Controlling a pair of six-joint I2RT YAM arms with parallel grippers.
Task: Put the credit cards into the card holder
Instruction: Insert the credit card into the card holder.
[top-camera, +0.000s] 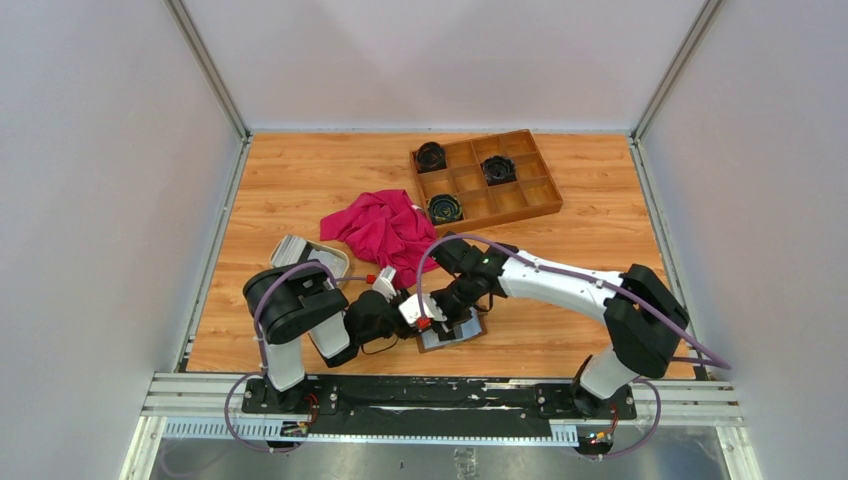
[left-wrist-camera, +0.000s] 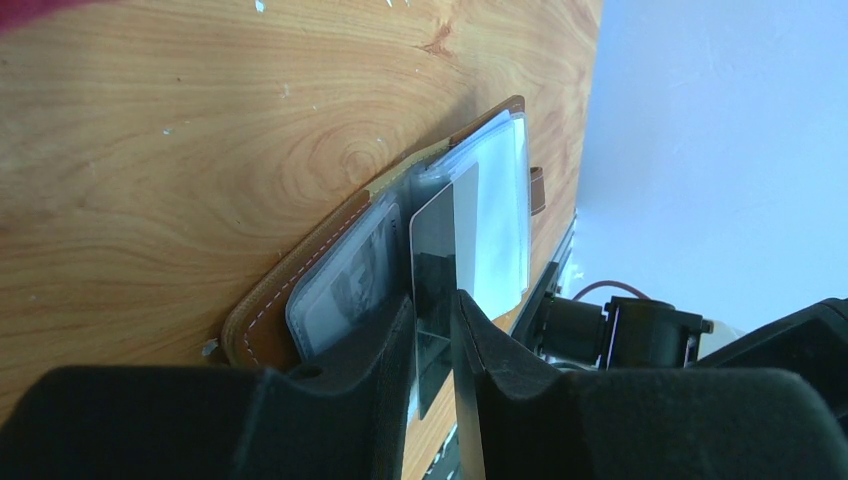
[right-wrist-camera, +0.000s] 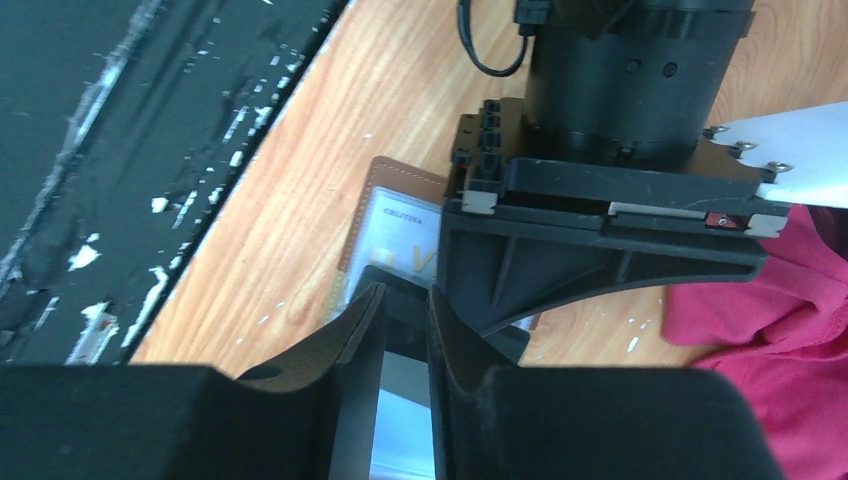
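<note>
Credit card (left-wrist-camera: 440, 235) meets card holder (left-wrist-camera: 330, 290)
Left hand (left-wrist-camera: 432, 300) stands part open around it, long axis pointing up-frame into the pockets just ahead; right hand (right-wrist-camera: 405, 295) nearly together, grip unclear.

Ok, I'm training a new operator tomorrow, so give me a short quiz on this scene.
1. True or false: the card holder lies shut.
2. How many compartments of the wooden tray hold black round parts?
3. The credit card between the left claw's fingers stands at: A the cream dish, B the open card holder, C the pink cloth.
Key: 1 false, it lies open; 2 three; 3 B.
</note>
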